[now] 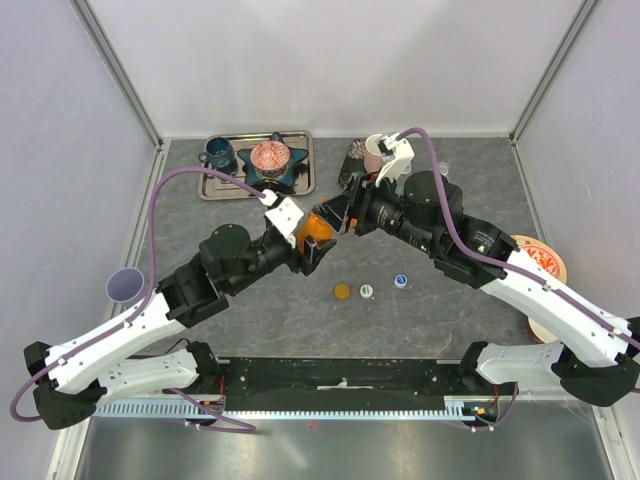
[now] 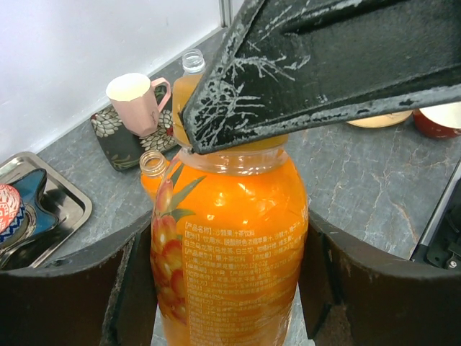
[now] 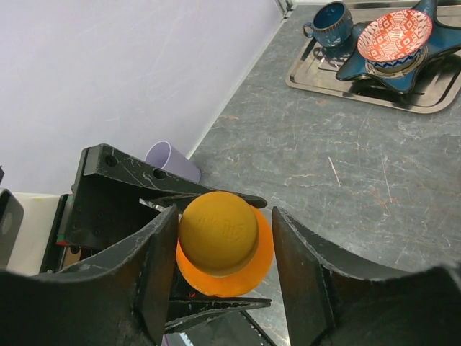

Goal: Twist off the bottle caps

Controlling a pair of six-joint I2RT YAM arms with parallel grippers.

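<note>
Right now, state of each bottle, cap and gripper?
left gripper: shut on held orange bottle.
right gripper: open, astride fitted orange cap.
held orange bottle: capped.
fitted orange cap: on.
loose orange cap: off.
white-green cap: off.
blue cap: off.
rear orange bottle: uncapped.
clear bottle: uncapped.

An orange cap (image 3: 218, 231) is seen on an orange bottle (image 2: 230, 245) printed with leaves; the bench (image 1: 420, 320) is veined grey, the bowl (image 3: 395, 34) red-and-white patterned.
</note>
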